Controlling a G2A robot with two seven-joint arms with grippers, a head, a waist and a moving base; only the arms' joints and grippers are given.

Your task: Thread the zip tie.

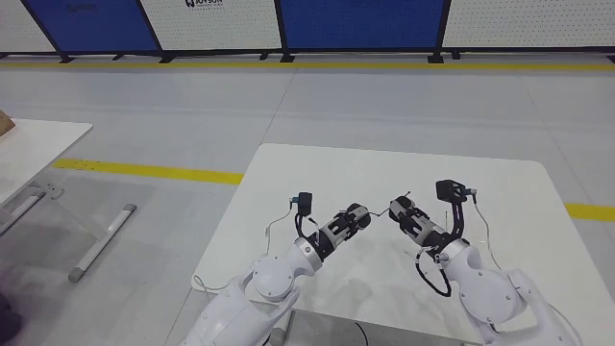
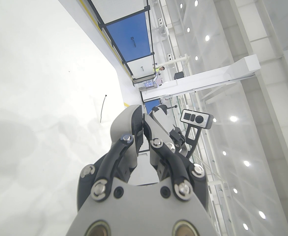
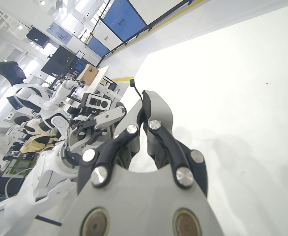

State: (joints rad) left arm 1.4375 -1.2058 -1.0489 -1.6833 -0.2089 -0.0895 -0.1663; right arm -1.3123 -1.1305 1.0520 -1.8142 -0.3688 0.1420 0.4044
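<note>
A black zip tie [image 3: 133, 86] sticks out past the tips of my right gripper [image 3: 143, 110], which is shut on it, the square head farthest out. My left gripper [image 2: 143, 121] is shut, its pads pressed together with nothing visible between them. Over the white table [image 1: 384, 168] the left gripper [image 1: 362, 215] and the right gripper [image 1: 395, 209] face each other, tips a short gap apart. A second black zip tie [image 2: 103, 108], slightly curved, appears to lie on the table beyond my left fingers. The other arm's gripper [image 2: 158, 115] sits partly hidden behind them.
The table's far edge [image 1: 394, 151] and rounded corners border grey floor with a yellow line [image 1: 144, 170]. Another white table [image 1: 34, 149] stands at the left. Blue and white panels [image 1: 365, 5] close off the back.
</note>
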